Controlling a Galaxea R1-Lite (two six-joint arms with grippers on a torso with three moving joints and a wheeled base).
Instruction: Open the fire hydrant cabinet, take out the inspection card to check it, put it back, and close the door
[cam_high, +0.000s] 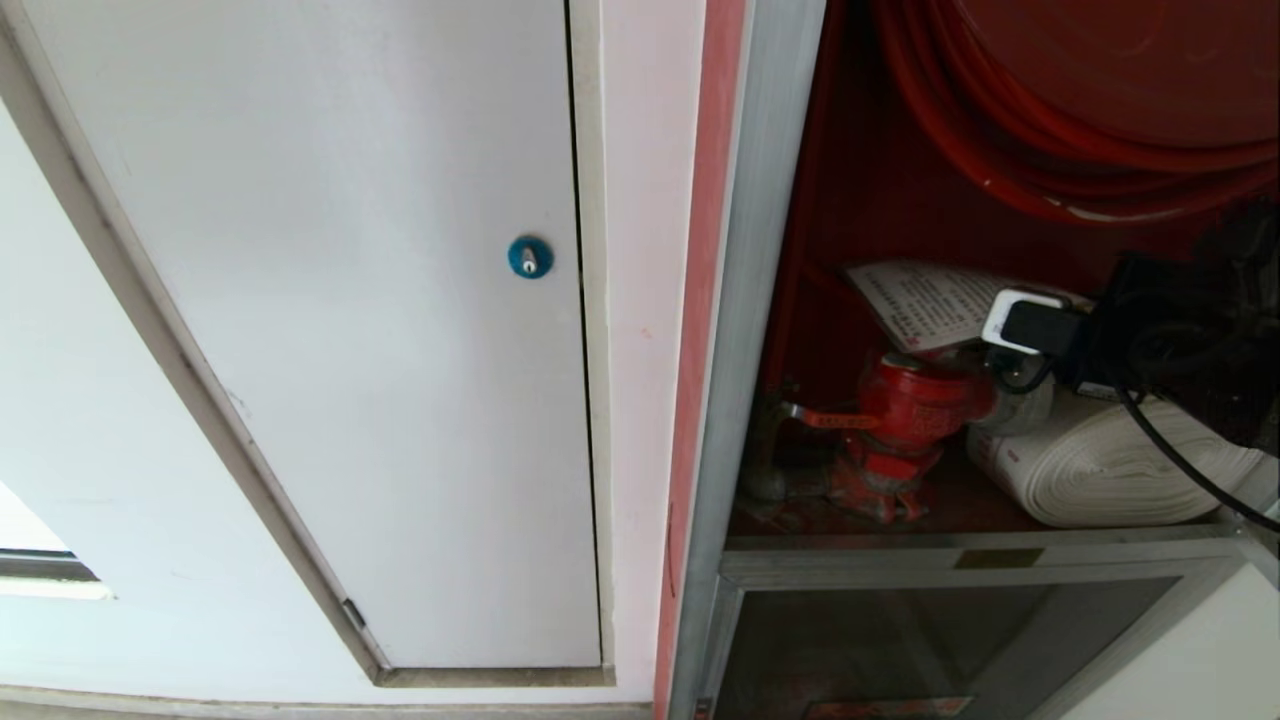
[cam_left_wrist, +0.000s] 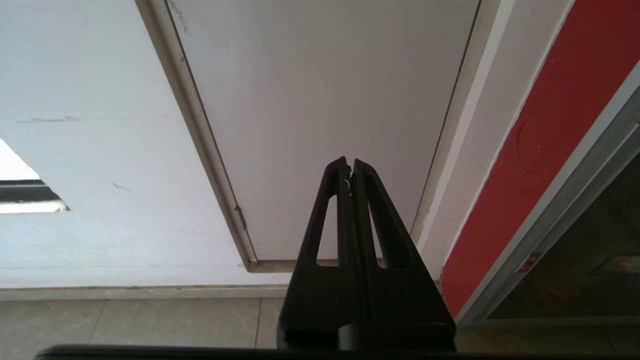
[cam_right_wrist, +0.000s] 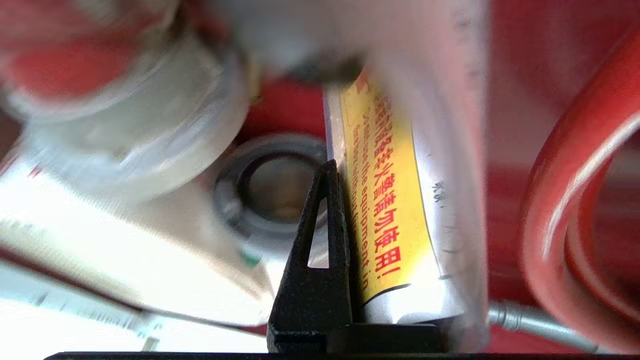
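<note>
Right gripper (cam_right_wrist: 345, 200): clamped on inspection card (cam_right_wrist: 385, 200) inside open fire hydrant cabinet (cam_high: 760, 300), above red valve (cam_high: 905, 420). Left gripper (cam_left_wrist: 350, 167): closed, empty, before white door (cam_left_wrist: 325, 90).

Head cam up high, looking fwd and down at the white door (cam_high: 330, 330), the fire hydrant cabinet (cam_high: 760, 300) open just beside it. Left wrist cam sits well above the floor (cam_left_wrist: 135, 320), facing that same white door (cam_left_wrist: 320, 100); cabinet frame (cam_left_wrist: 575, 200) shared too. Right wrist cam inside the cabinet, very close on the inspection card (cam_right_wrist: 385, 200).
</note>
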